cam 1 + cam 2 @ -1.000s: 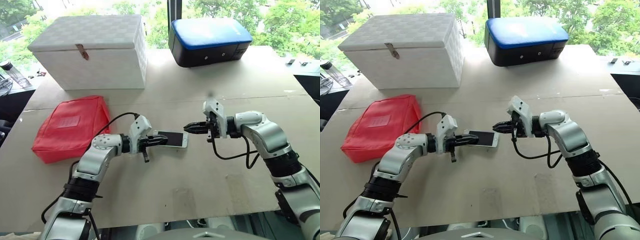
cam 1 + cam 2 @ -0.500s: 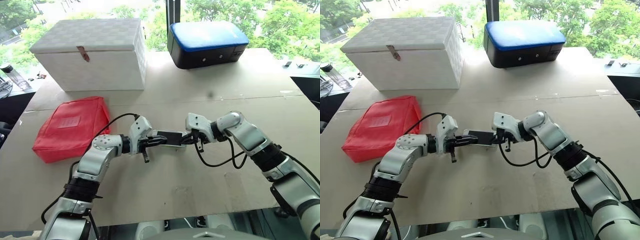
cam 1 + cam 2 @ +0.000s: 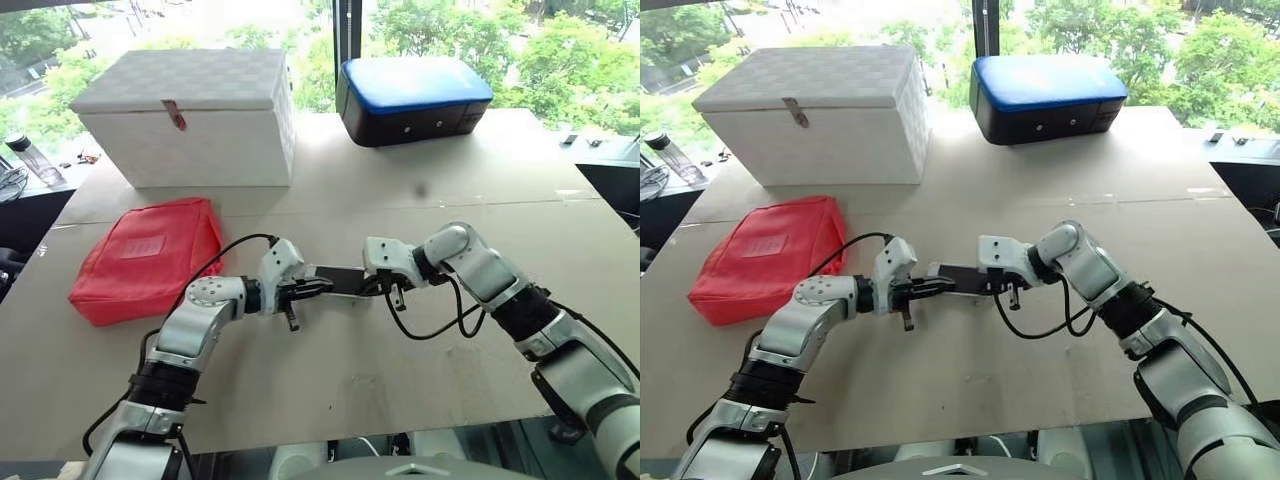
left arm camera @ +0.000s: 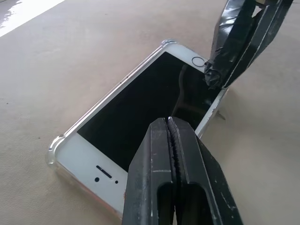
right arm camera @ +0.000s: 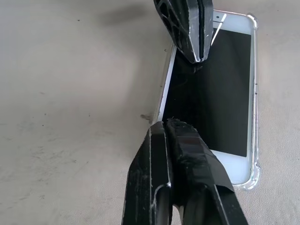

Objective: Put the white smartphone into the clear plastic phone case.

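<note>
Centre frame: right gripper (image 3: 383, 283), fingers shut, has dropped onto white smartphone (image 4: 140, 112), seated in clear plastic phone case (image 4: 53, 152); left gripper (image 3: 322, 287) shut on screen.

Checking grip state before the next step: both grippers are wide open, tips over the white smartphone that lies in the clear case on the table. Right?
Not quite. Both grippers are shut, not open: in the left wrist view the left gripper has its fingers pressed together, as has the right gripper in the right wrist view. The rest holds: their tips are over the white smartphone in the clear case on the table.
</note>
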